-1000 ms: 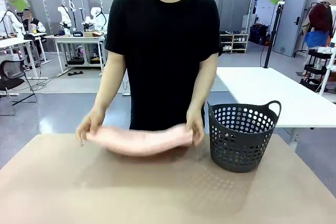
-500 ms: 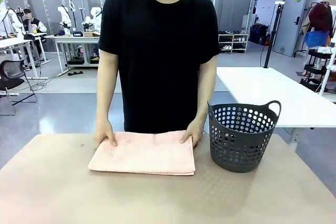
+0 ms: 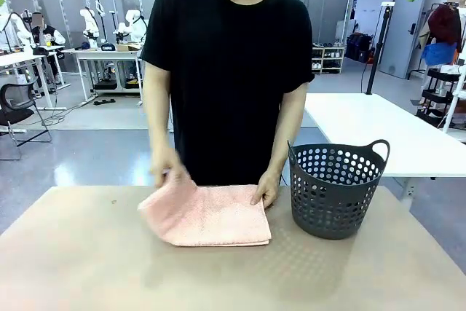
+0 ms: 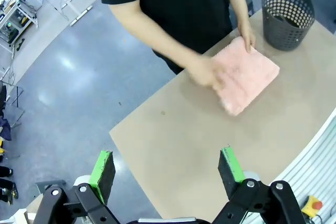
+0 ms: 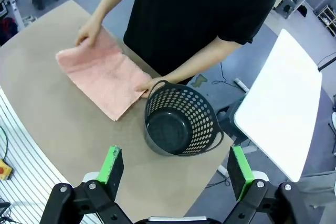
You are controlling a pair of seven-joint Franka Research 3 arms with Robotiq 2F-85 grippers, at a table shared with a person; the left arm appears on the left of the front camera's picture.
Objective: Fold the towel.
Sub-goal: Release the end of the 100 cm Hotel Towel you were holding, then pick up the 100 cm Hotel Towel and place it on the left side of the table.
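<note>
The towel (image 3: 211,218) lies on the surface (image 3: 87,267) beside the basket (image 3: 337,189). One hand (image 3: 169,170) lifts its end, seemingly for a further fold, which next needs the edges matched. High above, the left fingers (image 4: 103,167) and right fingers (image 5: 112,165) hang spread wide, empty.
</note>
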